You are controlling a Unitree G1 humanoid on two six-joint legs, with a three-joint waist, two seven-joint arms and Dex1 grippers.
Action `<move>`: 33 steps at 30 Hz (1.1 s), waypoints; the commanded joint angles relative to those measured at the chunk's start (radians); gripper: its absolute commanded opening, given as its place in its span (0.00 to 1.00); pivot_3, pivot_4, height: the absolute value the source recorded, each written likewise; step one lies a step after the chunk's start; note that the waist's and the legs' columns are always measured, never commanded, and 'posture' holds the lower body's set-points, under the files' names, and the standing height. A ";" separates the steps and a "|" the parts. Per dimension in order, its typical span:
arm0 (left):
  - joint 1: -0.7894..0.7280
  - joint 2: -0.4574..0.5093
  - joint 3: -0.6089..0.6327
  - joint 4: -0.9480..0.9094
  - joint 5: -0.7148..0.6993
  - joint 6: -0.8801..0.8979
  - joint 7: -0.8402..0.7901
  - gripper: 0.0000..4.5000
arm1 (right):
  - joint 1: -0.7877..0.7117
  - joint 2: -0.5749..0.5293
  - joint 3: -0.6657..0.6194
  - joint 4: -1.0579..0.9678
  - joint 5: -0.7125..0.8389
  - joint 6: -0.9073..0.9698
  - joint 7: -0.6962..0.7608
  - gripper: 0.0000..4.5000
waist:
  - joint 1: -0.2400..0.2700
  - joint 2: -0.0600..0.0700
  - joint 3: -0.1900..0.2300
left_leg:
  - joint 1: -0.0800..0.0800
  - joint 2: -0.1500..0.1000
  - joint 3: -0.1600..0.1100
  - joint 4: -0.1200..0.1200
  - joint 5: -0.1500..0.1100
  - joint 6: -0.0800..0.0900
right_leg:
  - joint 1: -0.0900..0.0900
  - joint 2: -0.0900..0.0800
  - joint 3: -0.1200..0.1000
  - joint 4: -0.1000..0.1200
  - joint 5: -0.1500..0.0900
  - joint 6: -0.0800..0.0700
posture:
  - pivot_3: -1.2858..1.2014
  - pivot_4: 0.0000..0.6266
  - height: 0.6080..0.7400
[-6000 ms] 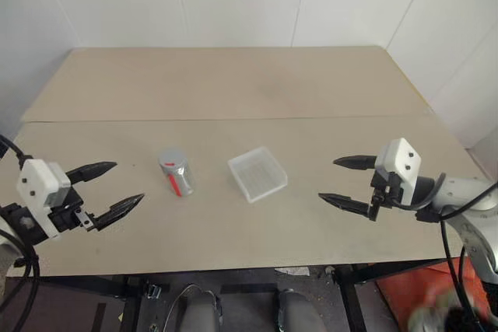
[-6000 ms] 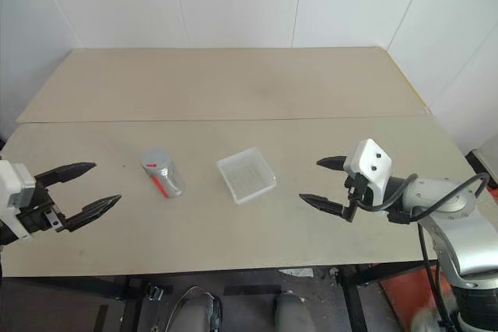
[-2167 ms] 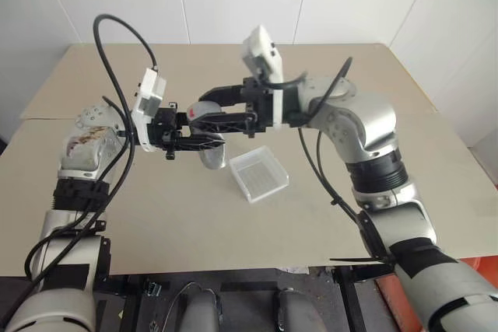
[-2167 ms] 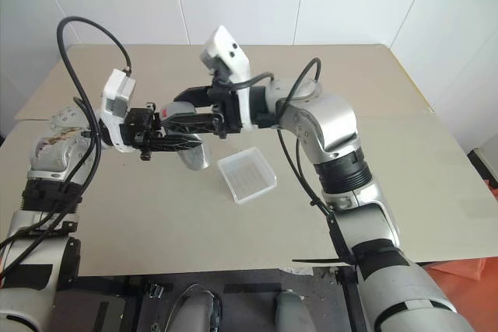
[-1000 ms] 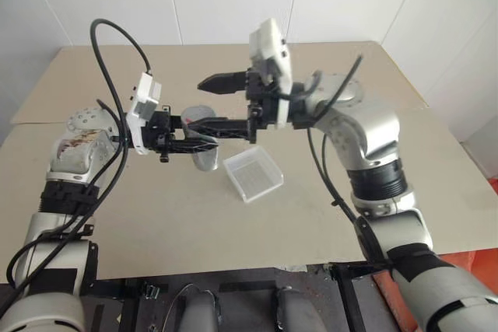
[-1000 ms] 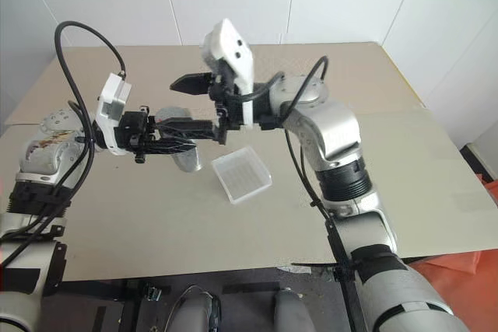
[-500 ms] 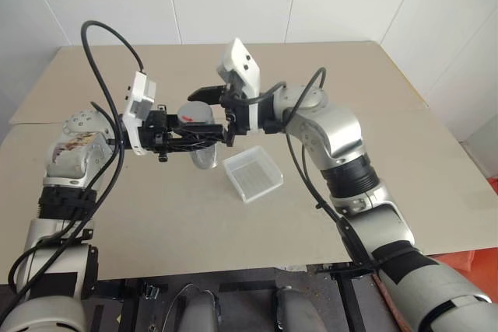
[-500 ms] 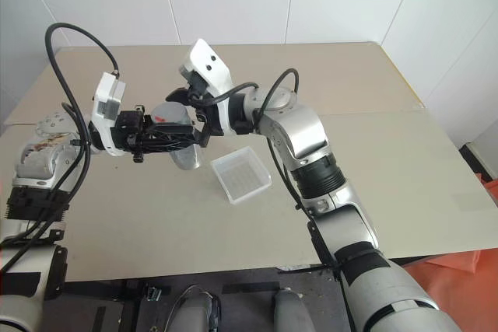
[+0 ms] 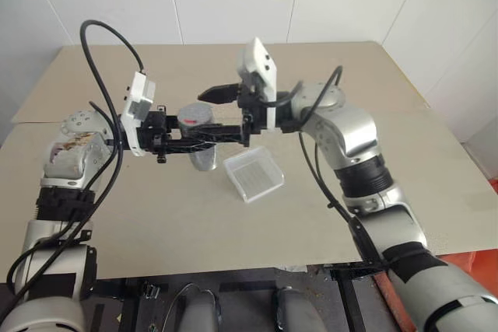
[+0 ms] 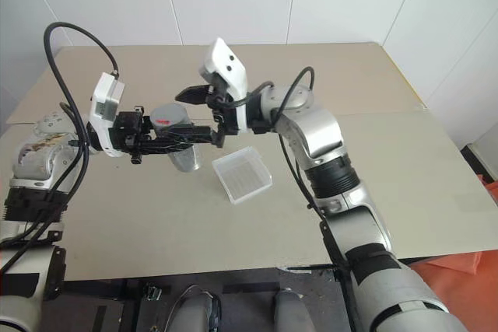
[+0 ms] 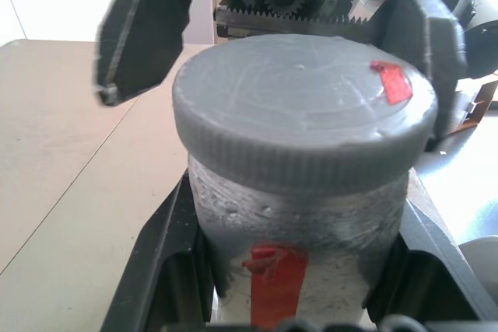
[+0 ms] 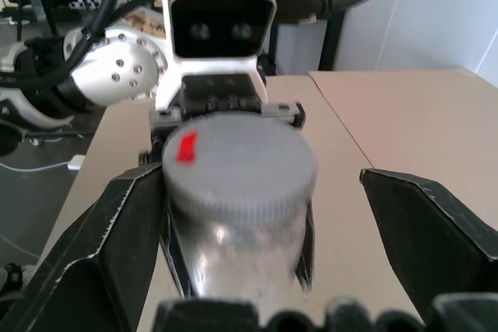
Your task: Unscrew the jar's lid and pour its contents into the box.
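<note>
My left gripper [image 9: 194, 139] is shut on the silvery jar [image 11: 299, 231] and holds it upright above the table, a red patch on its label. The grey lid [image 9: 195, 114] sits on top of the jar and carries a small red mark. My right gripper [image 12: 261, 179] comes in from the opposite side and stands open, one finger on each side of the lid, with a gap to the lid on both sides. The contents are hidden inside the jar. The clear shallow box [image 9: 253, 174] lies on the table just right of the jar and below my right gripper.
The tan table [image 9: 327, 215] stretches wide to the front and right of the box. A seam crosses it at mid-depth. White walls close off its far and right sides.
My right gripper has shifted a little to the right, still open around the lid. The left gripper and the jar have stayed in place.
</note>
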 commanded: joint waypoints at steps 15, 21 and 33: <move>-0.017 0.009 0.022 -0.003 0.002 -0.018 -0.048 0.44 | 0.054 -0.051 -0.067 -0.216 0.070 0.007 0.013 0.99 | -0.002 0.000 0.000 | 0.000 0.000 0.000 0.000 0.000 0.000 | 0.000 0.001 0.000 0.000 0.000 0.000 | 0.52 0.24 1.00; -0.019 0.003 0.024 -0.001 0.004 -0.018 -0.049 0.44 | -0.002 0.042 -0.028 -0.168 0.017 0.019 -0.086 0.99 | -0.002 0.000 0.000 | 0.000 0.000 0.000 0.000 0.000 0.000 | 0.000 0.000 0.000 0.000 0.000 0.000 | 0.52 0.24 1.00; -0.008 0.001 0.033 -0.016 0.006 -0.016 -0.037 0.44 | -0.063 0.154 0.021 -0.044 -0.032 -0.008 -0.117 0.99 | -0.002 0.000 0.000 | 0.000 0.000 0.000 0.000 0.000 0.000 | 0.000 0.000 0.000 0.000 0.000 0.000 | 0.52 0.24 1.00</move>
